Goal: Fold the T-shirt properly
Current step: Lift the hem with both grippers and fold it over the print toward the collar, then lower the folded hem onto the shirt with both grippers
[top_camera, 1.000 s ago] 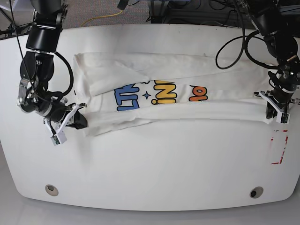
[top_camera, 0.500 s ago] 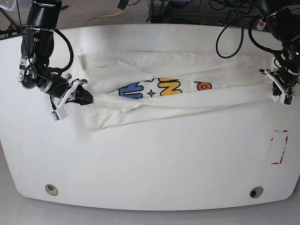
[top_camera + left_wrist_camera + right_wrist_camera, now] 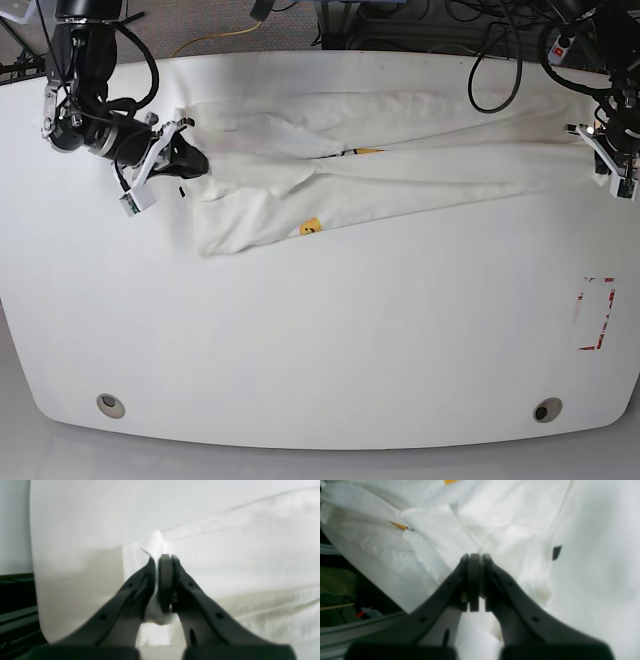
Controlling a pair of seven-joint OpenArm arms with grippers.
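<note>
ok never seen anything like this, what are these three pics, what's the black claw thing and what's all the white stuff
It is a robot with two arms working at a white table. One picture looks down on the whole table from above; the other two come from cameras on each wrist, looking along the claw.

The black claws are the grippers. The left gripper is at the right in the overhead picture; the right gripper is at the left there.

The white stuff is a T-shirt, stretched in a long band across the table, with small bits of yellow print showing. Each gripper is shut on the cloth, one at each end. A red dashed mark lies on the table apart from the shirt.
</note>
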